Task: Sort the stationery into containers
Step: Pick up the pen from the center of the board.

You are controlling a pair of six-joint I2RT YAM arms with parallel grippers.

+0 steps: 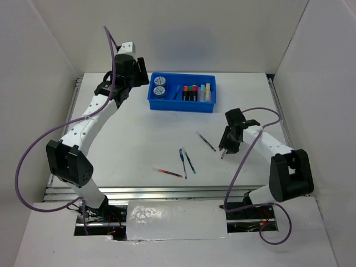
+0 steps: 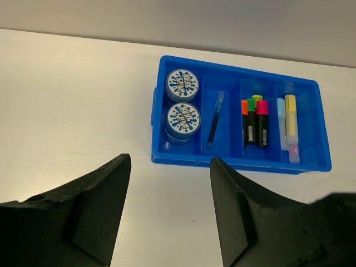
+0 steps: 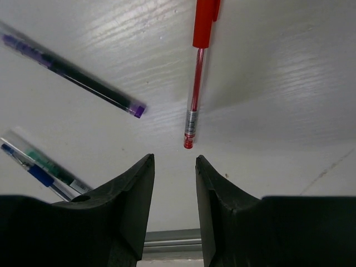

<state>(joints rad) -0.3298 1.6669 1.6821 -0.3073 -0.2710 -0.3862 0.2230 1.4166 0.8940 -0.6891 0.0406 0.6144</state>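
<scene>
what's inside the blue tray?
Bright blue plastic tray, left to right: two round pale-blue discs; thin blue pen; orange, green, pink highlighters; pale-blue, yellow highlighters. Beneath them: hidden.

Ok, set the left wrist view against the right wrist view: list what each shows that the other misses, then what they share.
Left wrist only: the blue tray, its compartments holding two round discs, a single pen and highlighters. Right wrist only: four loose pens, a red pen at top centre, a purple-tipped pen left of it, a green pen and a blue pen at lower left. Both: the white table, and black fingers standing apart with nothing between, the left fingers in one, the right fingers in the other.
</scene>
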